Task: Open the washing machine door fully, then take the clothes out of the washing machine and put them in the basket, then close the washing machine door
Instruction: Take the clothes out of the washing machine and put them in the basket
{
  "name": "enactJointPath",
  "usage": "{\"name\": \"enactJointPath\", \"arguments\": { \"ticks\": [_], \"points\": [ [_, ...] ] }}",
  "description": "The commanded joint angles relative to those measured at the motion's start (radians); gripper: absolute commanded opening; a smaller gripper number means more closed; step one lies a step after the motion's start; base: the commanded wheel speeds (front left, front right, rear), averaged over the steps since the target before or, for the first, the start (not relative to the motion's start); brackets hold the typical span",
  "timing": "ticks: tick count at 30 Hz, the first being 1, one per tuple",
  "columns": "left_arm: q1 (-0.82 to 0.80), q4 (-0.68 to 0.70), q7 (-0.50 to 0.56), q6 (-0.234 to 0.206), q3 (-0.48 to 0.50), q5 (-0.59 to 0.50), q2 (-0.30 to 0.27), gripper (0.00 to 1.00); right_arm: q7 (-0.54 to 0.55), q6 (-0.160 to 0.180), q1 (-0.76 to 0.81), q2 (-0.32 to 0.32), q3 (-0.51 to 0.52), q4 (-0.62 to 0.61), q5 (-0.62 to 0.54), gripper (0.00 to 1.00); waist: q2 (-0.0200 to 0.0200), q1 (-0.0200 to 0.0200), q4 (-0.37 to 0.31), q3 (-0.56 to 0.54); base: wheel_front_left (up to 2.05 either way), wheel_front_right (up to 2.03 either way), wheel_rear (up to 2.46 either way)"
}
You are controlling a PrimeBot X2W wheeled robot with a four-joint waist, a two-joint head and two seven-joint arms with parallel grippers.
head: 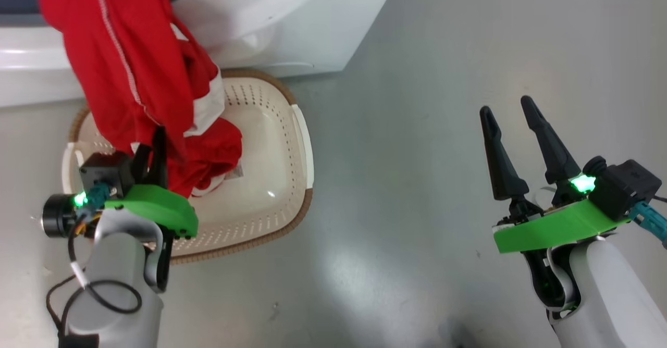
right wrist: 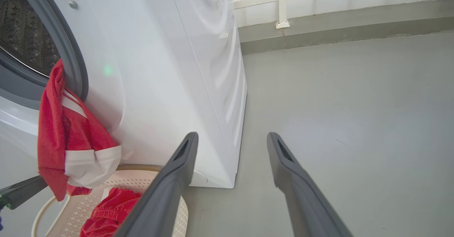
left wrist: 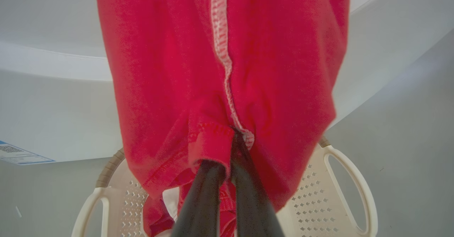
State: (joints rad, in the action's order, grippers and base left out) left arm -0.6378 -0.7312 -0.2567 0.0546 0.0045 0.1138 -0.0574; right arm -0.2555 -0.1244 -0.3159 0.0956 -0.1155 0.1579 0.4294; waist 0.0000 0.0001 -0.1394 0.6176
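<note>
Red clothes point(head: 130, 61) hang from the washing machine point(head: 292, 20) opening into the basket point(head: 271, 145) at its base, pinched at a hem by the clenched left gripper point(left wrist: 227, 148), apparently to drop them in; right gripper point(head: 513, 134) idles spread apart

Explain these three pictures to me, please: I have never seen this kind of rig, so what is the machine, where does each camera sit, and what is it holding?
It is a wheeled robot with two arms. The head camera looks down at the floor; the other two sit on the wrists, looking along the dark fingers. The left gripper is shut on the clothes, red fabric still trailing from the washing machine down into the basket on the floor in front of it. The right gripper hangs open and holds nothing.
</note>
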Motion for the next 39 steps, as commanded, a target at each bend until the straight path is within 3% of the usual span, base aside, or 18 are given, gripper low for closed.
{"name": "enactJointPath", "arguments": {
  "ticks": [1, 23, 25, 28, 30, 33, 34, 35, 39],
  "points": [
    [-0.010, -0.006, -0.005, 0.005, 0.028, -0.014, -0.032, 0.00, -0.006, -0.006, -0.002, 0.002, -0.022, -0.027, 0.000, 1.00, 0.0000, -0.0001, -0.010, 0.039, 0.00, 0.00, 0.00],
    [-0.227, -0.280, -0.005, -0.002, 0.066, -0.025, -0.060, 0.00, -0.006, -0.006, -0.062, -0.017, -0.049, -0.035, 0.001, 1.00, 0.0000, -0.0001, -0.034, 0.137, 0.00, 0.00, 0.00],
    [-0.237, -0.291, -0.005, -0.003, 0.068, -0.024, -0.061, 0.07, -0.006, -0.006, -0.065, -0.017, -0.052, -0.033, 0.001, 1.00, 0.0000, -0.0001, -0.036, 0.139, 0.00, 0.00, 0.00],
    [-0.244, -0.298, -0.005, -0.003, 0.072, -0.023, -0.064, 0.39, -0.006, -0.006, -0.067, -0.018, -0.054, -0.032, 0.002, 1.00, 0.0000, -0.0001, -0.039, 0.138, 0.00, 0.00, 0.00],
    [-0.246, -0.298, -0.005, -0.003, 0.075, -0.022, -0.065, 0.50, -0.006, -0.006, -0.068, -0.017, -0.053, -0.032, 0.002, 1.00, 0.0000, -0.0001, -0.039, 0.137, 0.00, 0.00, 0.00],
    [-0.244, -0.293, -0.005, -0.001, 0.080, -0.019, -0.064, 0.88, -0.006, -0.006, -0.067, -0.016, -0.050, -0.032, 0.002, 1.00, 0.0000, -0.0001, -0.036, 0.133, 0.00, 0.00, 0.00],
    [-0.242, -0.290, -0.005, 0.000, 0.081, -0.018, -0.064, 0.96, -0.006, -0.006, -0.067, -0.015, -0.049, -0.031, 0.001, 1.00, 0.0000, -0.0001, -0.035, 0.131, 0.00, 0.00, 0.00],
    [-0.240, -0.287, -0.005, 0.001, 0.083, -0.017, -0.063, 1.00, -0.006, -0.006, -0.066, -0.014, -0.048, -0.031, 0.001, 1.00, 0.0000, -0.0001, -0.033, 0.129, 0.00, 0.00, 0.00],
    [-0.227, -0.254, -0.005, 0.010, 0.097, -0.006, -0.052, 1.00, -0.006, -0.006, -0.064, -0.008, -0.042, -0.031, -0.001, 1.00, 0.0000, -0.0001, -0.019, 0.118, 0.00, 0.00, 0.00]
  ]
}}
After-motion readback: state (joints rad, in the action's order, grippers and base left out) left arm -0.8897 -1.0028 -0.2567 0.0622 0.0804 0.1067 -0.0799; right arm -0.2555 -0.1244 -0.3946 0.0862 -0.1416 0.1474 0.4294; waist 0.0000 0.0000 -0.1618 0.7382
